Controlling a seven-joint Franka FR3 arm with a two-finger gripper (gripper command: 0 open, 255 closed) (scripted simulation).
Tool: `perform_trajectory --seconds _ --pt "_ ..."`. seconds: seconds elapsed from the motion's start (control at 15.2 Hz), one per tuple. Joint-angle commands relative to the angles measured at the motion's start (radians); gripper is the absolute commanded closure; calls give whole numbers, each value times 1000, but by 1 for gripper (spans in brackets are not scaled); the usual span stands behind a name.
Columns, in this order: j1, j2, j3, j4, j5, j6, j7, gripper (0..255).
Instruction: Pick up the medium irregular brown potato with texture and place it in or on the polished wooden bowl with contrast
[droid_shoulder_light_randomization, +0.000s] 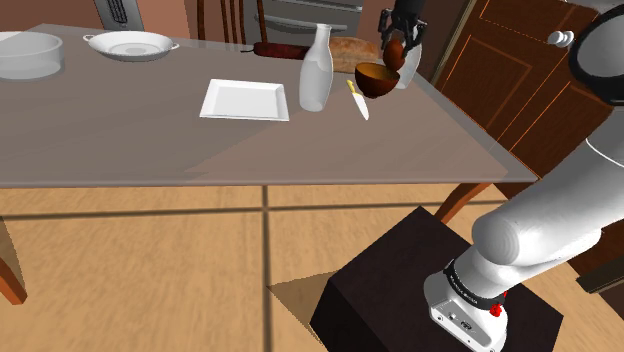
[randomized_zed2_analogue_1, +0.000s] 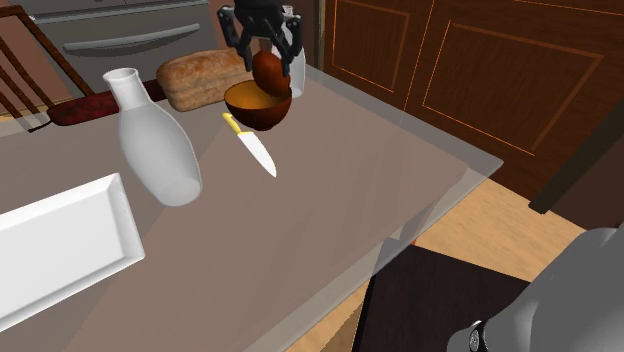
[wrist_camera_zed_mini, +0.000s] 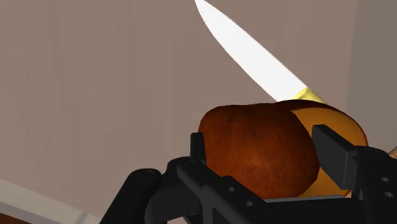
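Clasping the potato (randomized_zed2_analogue_1: 268, 70), long axis upright, fingers (wrist_camera_zed_mini: 337, 153) hang over the bowl (randomized_zed2_analogue_1: 262, 118).

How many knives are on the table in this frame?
1: a yellow-handled knife lying on the table with its handle end toward the brown bowl. No others visible; one could be hidden behind taller items.
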Motion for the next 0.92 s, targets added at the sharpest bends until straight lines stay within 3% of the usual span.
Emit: perform_trajectory --seconds 0.0,0.33,0.53,0.86 --pt "-3 88 -4 111 -16 -24 -11 255" --pt "4 344 -17 477 -55 -132 -50 255" --pt "36 587 -34 874 -87 -282 -88 255" --pt "7 480 -27 621 -70 -138 -69 255"
